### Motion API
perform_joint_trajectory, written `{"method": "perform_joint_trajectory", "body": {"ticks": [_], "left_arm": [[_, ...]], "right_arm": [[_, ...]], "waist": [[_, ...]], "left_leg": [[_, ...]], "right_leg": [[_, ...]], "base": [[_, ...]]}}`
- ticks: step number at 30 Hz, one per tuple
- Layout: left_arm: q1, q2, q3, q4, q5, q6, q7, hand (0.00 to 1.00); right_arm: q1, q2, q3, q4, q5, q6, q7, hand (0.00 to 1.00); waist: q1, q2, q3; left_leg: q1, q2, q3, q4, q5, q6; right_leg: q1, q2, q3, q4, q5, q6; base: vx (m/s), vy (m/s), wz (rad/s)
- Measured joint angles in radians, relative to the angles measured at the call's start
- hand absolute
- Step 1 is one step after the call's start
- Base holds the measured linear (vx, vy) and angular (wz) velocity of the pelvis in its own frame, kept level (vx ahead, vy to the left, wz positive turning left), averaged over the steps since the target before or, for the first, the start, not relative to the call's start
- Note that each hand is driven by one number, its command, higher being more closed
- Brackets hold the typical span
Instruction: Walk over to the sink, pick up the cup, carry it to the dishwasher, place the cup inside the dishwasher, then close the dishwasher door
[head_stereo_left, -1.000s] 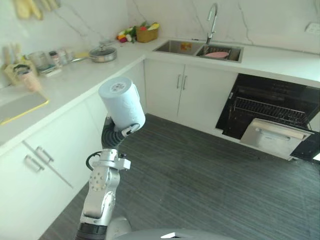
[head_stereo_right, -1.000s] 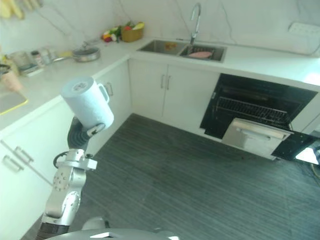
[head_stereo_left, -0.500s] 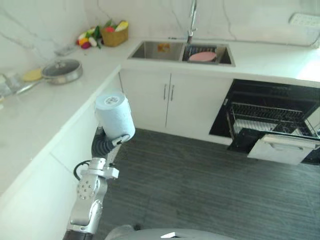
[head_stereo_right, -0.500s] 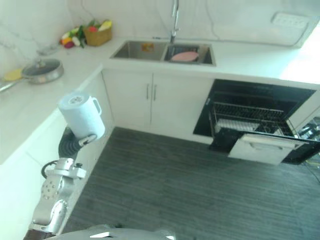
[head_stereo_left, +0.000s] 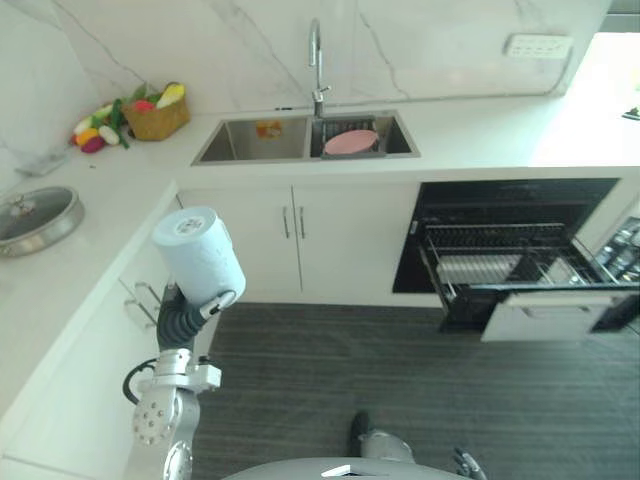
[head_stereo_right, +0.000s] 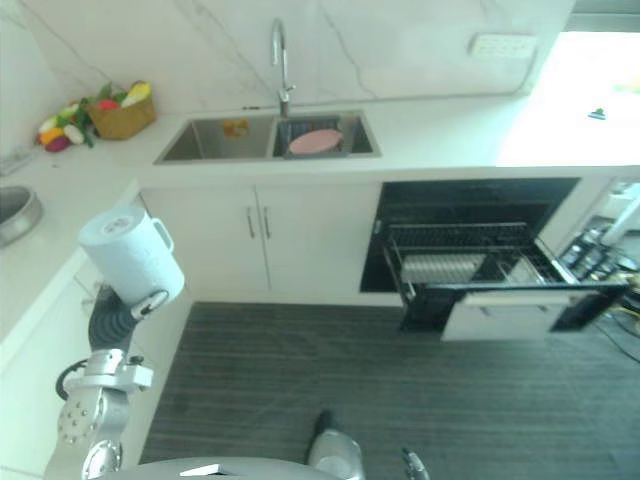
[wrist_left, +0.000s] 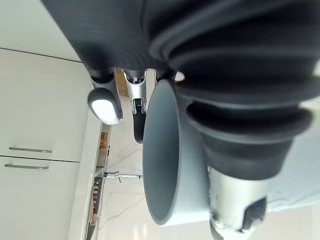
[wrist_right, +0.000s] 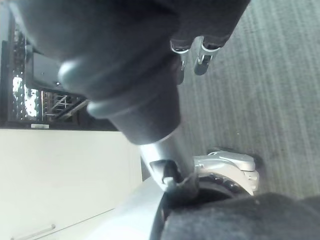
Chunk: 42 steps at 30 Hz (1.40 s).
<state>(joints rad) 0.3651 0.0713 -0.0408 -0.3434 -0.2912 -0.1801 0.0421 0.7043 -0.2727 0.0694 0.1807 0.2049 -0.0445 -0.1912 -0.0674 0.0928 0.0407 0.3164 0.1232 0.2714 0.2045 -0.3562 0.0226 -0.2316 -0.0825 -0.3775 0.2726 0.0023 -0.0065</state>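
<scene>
The pale blue cup (head_stereo_left: 198, 255) is held up in the left hand (head_stereo_left: 183, 315), tilted, with its flat base facing upward and its mouth turned down toward the wrist. Its handle (head_stereo_right: 160, 233) sticks out on the side toward the robot's right. In the left wrist view the fingers (wrist_left: 137, 102) curl round one side of the cup's wall and the thumb (wrist_left: 227, 200) lies against the other, so the cup is clasped between them.

Just beside the left hand, on its left, run white cabinets (head_stereo_left: 110, 340) under a white countertop (head_stereo_left: 70, 270). On that counter, further left of the hand, sits a lidded pan (head_stereo_left: 35, 215). Well ahead of the hand is the sink (head_stereo_left: 250, 140) with two basins, a pink plate (head_stereo_left: 350, 142) in the right one and a tall tap (head_stereo_left: 316, 60) behind. Left of the sink stands a basket of vegetables (head_stereo_left: 155, 118).

Far to the hand's right, past the dark striped floor (head_stereo_left: 400, 380), the dishwasher (head_stereo_left: 500, 205) stands open. Its door (head_stereo_left: 545, 315) is folded down and a wire rack (head_stereo_left: 490, 250) is drawn out over it.

The right hand (wrist_right: 200, 55) hangs low over the floor, holding nothing; whether it is open or closed cannot be told.
</scene>
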Motion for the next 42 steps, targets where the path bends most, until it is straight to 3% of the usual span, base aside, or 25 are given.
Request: {"method": "perform_joint_trajectory", "body": {"ticks": [2, 3, 5, 6, 7, 8, 9, 11, 14, 15, 16, 17, 18, 20, 21, 23, 24, 25, 26, 27, 30, 31, 32, 35, 42], "left_arm": [[0.000, 0.009, 0.001, 0.006, -0.001, 0.003, -0.002, 1.00], [0.000, 0.005, 0.000, 0.012, -0.002, 0.005, -0.002, 1.00], [0.010, -0.010, 0.000, 0.014, -0.002, 0.003, -0.001, 1.00], [0.009, -0.013, 0.005, 0.016, 0.000, 0.002, -0.002, 1.00], [0.007, -0.015, 0.001, 0.024, 0.000, 0.002, -0.003, 1.00], [0.003, -0.016, -0.004, 0.047, 0.003, 0.002, -0.013, 1.00], [0.011, -0.015, 0.000, 0.055, 0.012, 0.001, -0.013, 1.00], [0.034, -0.012, 0.011, 0.049, 0.020, -0.022, 0.001, 1.00], [0.030, -0.011, 0.032, 0.047, 0.022, -0.045, 0.002, 1.00], [0.018, -0.015, 0.033, 0.050, 0.022, -0.048, 0.004, 1.00], [-0.022, -0.009, 0.039, 0.063, 0.039, -0.052, 0.016, 1.00], [-0.060, 0.001, 0.035, 0.080, 0.049, -0.051, 0.018, 1.00], [-0.088, 0.003, 0.026, 0.092, 0.060, -0.047, 0.015, 1.00], [-0.123, 0.004, 0.036, 0.078, 0.058, -0.046, 0.016, 1.00], [-0.125, 0.010, 0.049, 0.070, 0.056, -0.044, 0.017, 1.00], [-0.125, 0.029, 0.075, 0.048, 0.036, -0.033, 0.018, 1.00], [-0.125, 0.045, 0.089, 0.037, 0.023, -0.032, 0.018, 1.00], [-0.116, 0.067, 0.104, 0.020, 0.008, -0.024, 0.019, 1.00], [-0.115, 0.060, 0.109, 0.023, 0.007, -0.020, 0.019, 1.00], [-0.089, 0.025, 0.099, 0.017, -0.002, 0.000, 0.021, 1.00], [-0.079, -0.024, 0.058, 0.008, 0.000, 0.016, 0.015, 1.00], [-0.083, -0.029, 0.058, 0.001, 0.000, 0.015, 0.012, 1.00], [-0.096, -0.036, 0.057, -0.019, 0.014, 0.012, 0.003, 1.00], [-0.121, -0.032, 0.056, -0.036, 0.021, 0.001, -0.003, 1.00], [-0.157, 0.006, 0.032, -0.013, 0.020, 0.004, -0.006, 1.00]], "right_arm": [[0.000, -0.003, -0.004, 0.000, -0.016, 0.003, 0.014, 0.00], [0.000, -0.012, -0.018, -0.003, -0.016, 0.004, 0.028, 0.00], [-0.026, 0.004, -0.073, -0.151, 0.039, -0.011, 0.041, 0.00], [-0.100, 0.039, -0.086, -0.282, 0.046, -0.077, 0.052, 0.00], [-0.143, 0.052, -0.087, -0.318, 0.046, -0.114, 0.058, 0.00], [-0.251, 0.080, -0.092, -0.326, 0.048, -0.177, 0.064, 0.00], [-0.323, 0.104, -0.092, -0.319, 0.064, -0.206, 0.079, 0.00], [-0.374, 0.129, -0.085, -0.318, 0.085, -0.217, 0.098, 0.00], [-0.398, 0.159, -0.082, -0.290, 0.080, -0.217, 0.094, 0.00], [-0.410, 0.161, -0.081, -0.237, 0.080, -0.212, 0.091, 0.00], [-0.454, 0.171, -0.083, -0.172, 0.079, -0.207, 0.083, 0.00], [-0.459, 0.186, -0.092, -0.153, 0.079, -0.201, 0.073, 0.00], [-0.460, 0.196, -0.106, -0.150, 0.080, -0.193, 0.066, 0.00], [-0.480, 0.201, -0.116, -0.151, 0.082, -0.193, 0.052, 0.00], [-0.494, 0.205, -0.109, -0.151, 0.085, -0.193, 0.052, 0.00], [-0.514, 0.221, -0.101, -0.156, 0.085, -0.192, 0.058, 0.00], [-0.523, 0.232, -0.089, -0.170, 0.085, -0.192, 0.058, 0.00], [-0.532, 0.237, -0.060, -0.179, 0.085, -0.182, 0.064, 0.00], [-0.540, 0.230, -0.052, -0.184, 0.086, -0.173, 0.072, 0.00], [-0.538, 0.213, -0.037, -0.202, 0.100, -0.151, 0.082, 0.00], [-0.536, 0.162, -0.055, -0.224, 0.123, -0.127, 0.104, 0.00], [-0.534, 0.151, -0.058, -0.224, 0.124, -0.126, 0.104, 0.00], [-0.525, 0.144, -0.071, -0.227, 0.127, -0.129, 0.106, 0.00], [-0.517, 0.146, -0.079, -0.244, 0.146, -0.133, 0.105, 0.00], [-0.504, 0.202, -0.065, -0.251, 0.153, -0.144, 0.097, 0.00]], "waist": [[0.000, -0.009, -0.012], [-0.001, 0.000, -0.019], [0.012, 0.033, -0.008], [0.020, 0.031, 0.008], [0.027, 0.033, 0.017], [0.056, 0.030, 0.034], [0.092, 0.026, 0.036], [0.138, 0.016, 0.036], [0.135, 0.005, 0.030], [0.116, 0.006, 0.032], [0.104, -0.012, 0.074], [0.077, -0.031, 0.085], [0.056, -0.035, 0.089], [0.062, -0.033, 0.098], [0.073, -0.031, 0.098], [0.086, -0.022, 0.098], [0.095, -0.044, 0.093], [0.106, -0.081, 0.080], [0.105, -0.079, 0.078], [0.101, -0.037, 0.067], [0.091, -0.018, 0.058], [0.092, -0.016, 0.057], [0.096, -0.016, 0.057], [0.097, -0.007, 0.050], [0.078, -0.043, 0.040]], "left_leg": [[-0.055, 0.030, -0.058, 0.142, 0.014, 0.028], [-0.116, 0.058, -0.091, 0.294, 0.035, 0.052], [-0.252, 0.145, -0.129, 0.626, 0.207, 0.094], [-0.372, 0.166, -0.172, 0.861, 0.192, 0.072], [-0.420, 0.162, -0.194, 0.935, 0.168, 0.066], [-0.478, 0.119, -0.219, 0.960, 0.112, 0.054], [-0.512, 0.056, -0.214, 0.870, 0.060, 0.023], [-0.531, 0.017, -0.124, 0.615, 0.043, -0.007], [-0.511, -0.020, -0.035, 0.346, 0.126, 0.035], [-0.437, -0.048, -0.028, 0.224, 0.154, 0.053], [-0.381, -0.076, -0.024, 0.169, 0.211, 0.035], [-0.359, -0.101, -0.052, 0.161, 0.206, 0.038], [-0.359, -0.105, -0.081, 0.179, 0.194, 0.031], [-0.353, -0.097, -0.111, 0.209, 0.162, 0.007], [-0.355, -0.075, -0.140, 0.234, 0.138, -0.018], [-0.380, -0.024, -0.197, 0.275, 0.104, -0.070], [-0.396, -0.001, -0.234, 0.286, 0.095, -0.105], [-0.413, 0.015, -0.254, 0.298, 0.083, -0.146], [-0.423, 0.040, -0.277, 0.306, 0.075, -0.168], [-0.423, 0.096, -0.303, 0.273, 0.085, -0.191], [-0.419, 0.118, -0.285, 0.162, 0.214, -0.187], [-0.416, 0.116, -0.272, 0.133, 0.240, -0.196], [-0.376, 0.098, -0.242, 0.002, 0.311, -0.203], [-0.291, 0.087, -0.214, -0.184, 0.392, -0.210], [-0.285, 0.018, -0.176, -0.224, 0.402, -0.171]], "right_leg": [[-0.008, 0.010, 0.020, 0.058, -0.013, -0.053], [0.006, 0.035, 0.017, 0.065, -0.040, -0.076], [0.073, 0.100, 0.023, 0.039, -0.098, -0.081], [0.116, 0.148, 0.059, 0.019, -0.089, -0.096], [0.149, 0.170, 0.074, 0.005, -0.093, -0.107], [0.225, 0.196, 0.093, -0.033, -0.101, -0.121], [0.285, 0.202, 0.115, -0.072, -0.106, -0.128], [0.341, 0.205, 0.141, -0.126, -0.106, -0.127], [0.317, 0.194, 0.134, -0.053, -0.183, -0.104], [0.275, 0.151, 0.086, 0.123, -0.258, -0.005], [0.160, 0.061, 0.061, 0.440, -0.266, 0.054], [0.083, -0.013, 0.042, 0.624, -0.289, 0.014], [0.046, -0.063, 0.057, 0.681, -0.320, 0.007], [0.021, -0.148, 0.145, 0.614, -0.341, 0.034], [0.028, -0.188, 0.205, 0.501, -0.332, 0.039], [0.074, -0.191, 0.289, 0.299, -0.272, 0.098], [0.122, -0.191, 0.311, 0.167, -0.220, 0.140], [0.171, -0.191, 0.296, 0.065, -0.138, 0.158], [0.184, -0.178, 0.266, 0.060, -0.118, 0.231], [0.205, -0.124, 0.214, 0.049, -0.133, 0.197], [0.243, -0.104, 0.124, 0.005, -0.136, 0.156], [0.252, -0.105, 0.112, -0.008, -0.133, 0.151], [0.271, -0.109, 0.087, -0.029, -0.129, 0.145], [0.276, -0.108, 0.080, -0.048, -0.127, 0.147], [0.284, -0.159, 0.092, -0.135, -0.080, 0.195]], "base": [[0.39, -0.299, 0.18], [0.35, -0.260, -0.12], [0.39, -0.202, -0.53], [0.29, -0.122, -0.71], [0.31, -0.141, -0.88], [0.29, -0.136, -0.94], [0.29, -0.115, -1.00], [0.30, -0.069, -0.97], [0.35, -0.013, -0.51], [0.43, -0.003, -0.27], [0.41, -0.030, 0.03], [0.32, -0.070, 0.54], [0.21, -0.099, 0.98], [0.28, -0.186, 0.68], [0.31, -0.327, 0.50], [0.27, -0.385, 0.59], [0.25, -0.503, 0.59], [0.24, -0.538, 0.55], [0.15, -0.544, 0.54], [0.18, -0.538, 0.61], [0.16, -0.346, 0.68], [0.16, -0.279, 0.75], [0.08, -0.119, 0.52], [0.09, -0.040, 0.28], [-0.02, 0.054, -0.05]]}}
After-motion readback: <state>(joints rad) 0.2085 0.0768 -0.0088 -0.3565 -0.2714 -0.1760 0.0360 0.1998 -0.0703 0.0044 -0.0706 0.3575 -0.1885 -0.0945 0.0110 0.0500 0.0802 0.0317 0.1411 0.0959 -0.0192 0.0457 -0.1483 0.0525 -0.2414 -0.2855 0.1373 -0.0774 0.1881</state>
